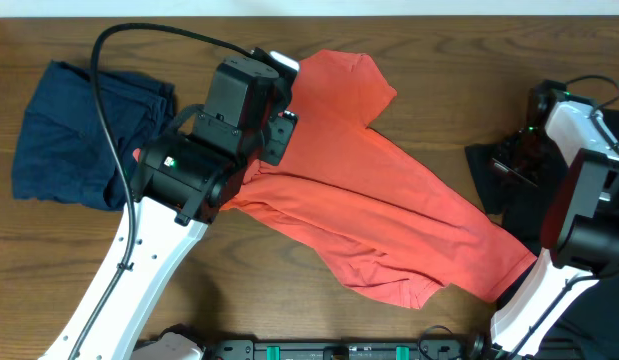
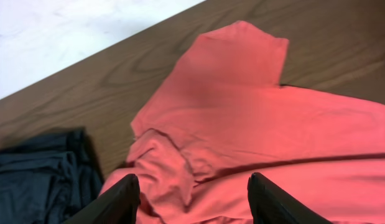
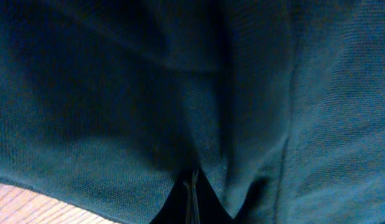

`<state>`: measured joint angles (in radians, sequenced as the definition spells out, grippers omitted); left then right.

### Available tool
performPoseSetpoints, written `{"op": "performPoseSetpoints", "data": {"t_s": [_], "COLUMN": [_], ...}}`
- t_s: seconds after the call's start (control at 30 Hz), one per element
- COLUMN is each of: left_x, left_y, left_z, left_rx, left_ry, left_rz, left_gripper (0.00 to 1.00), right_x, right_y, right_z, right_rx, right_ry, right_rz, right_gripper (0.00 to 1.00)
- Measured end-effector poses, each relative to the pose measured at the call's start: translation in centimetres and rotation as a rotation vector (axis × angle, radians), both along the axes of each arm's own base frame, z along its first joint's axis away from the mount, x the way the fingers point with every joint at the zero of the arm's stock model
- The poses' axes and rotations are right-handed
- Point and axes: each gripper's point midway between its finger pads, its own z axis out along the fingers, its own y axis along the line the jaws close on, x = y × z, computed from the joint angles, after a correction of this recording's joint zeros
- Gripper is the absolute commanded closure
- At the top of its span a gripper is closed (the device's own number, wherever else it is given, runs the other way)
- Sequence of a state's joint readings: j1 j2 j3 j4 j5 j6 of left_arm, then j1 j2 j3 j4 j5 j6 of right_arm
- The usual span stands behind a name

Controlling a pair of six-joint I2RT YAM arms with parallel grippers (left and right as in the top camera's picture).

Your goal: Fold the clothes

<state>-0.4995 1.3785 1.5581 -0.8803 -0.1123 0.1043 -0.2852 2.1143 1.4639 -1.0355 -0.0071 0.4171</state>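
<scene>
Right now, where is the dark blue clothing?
In the overhead view the navy garment lies folded on the robot's far left, beside the left arm, which sits between it and the coral-red T-shirt.

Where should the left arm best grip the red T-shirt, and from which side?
Grip the bunched fold at its left end, from straight above. The red T-shirt mostly lies flat, but there the cloth stands in a ridge under the open left gripper, so the jaws should close across it.
</scene>
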Motion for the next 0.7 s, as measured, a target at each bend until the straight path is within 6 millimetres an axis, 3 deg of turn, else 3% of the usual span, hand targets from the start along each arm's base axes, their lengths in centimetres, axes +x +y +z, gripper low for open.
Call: {"op": "performPoseSetpoints", "data": {"t_s": [0.13, 0.23, 0.37, 0.47, 0.53, 0.6, 0.7], "left_x": [-0.2, -0.4, -0.6, -0.7, -0.8, -0.8, -0.8], "left_y": [-0.3, -0.4, -0.3, -0.3, -0.3, -0.3, -0.3], "left_z": [-0.1, -0.3, -0.4, -0.6, -0.6, -0.7, -0.7], "left_rx": [-0.011, -0.015, -0.011, -0.009, -0.008, -0.007, -0.007], "left_ry": [0.011, 0.022, 0.032, 0.041, 0.042, 0.044, 0.044], "left_rz": [-0.015, -0.019, -0.021, -0.022, -0.022, -0.022, -0.022], "left_gripper": [0.38, 0.36, 0.3, 0.28, 0.27, 0.26, 0.25], "right_x": [-0.2, -1.0, -3.9, -4.1, -2.2, 0.3, 3.5], "right_y": [-3.4, -9.0, -16.2, -19.5, -20.8, -20.6, -17.2], "right_z": [0.0, 0.2, 0.9, 2.6, 4.8, 7.0, 10.3], "right_rx": [-0.05, -0.15, -0.188, -0.147, -0.084, -0.015, 0.11], "right_ry": [-0.018, -0.037, -0.026, -0.104, -0.233, -0.362, -0.52], "right_rz": [-0.066, -0.168, -0.343, -0.413, -0.387, -0.311, -0.136], "right_gripper": [0.99, 0.99, 0.98, 0.86, 0.75, 0.66, 0.53]}}
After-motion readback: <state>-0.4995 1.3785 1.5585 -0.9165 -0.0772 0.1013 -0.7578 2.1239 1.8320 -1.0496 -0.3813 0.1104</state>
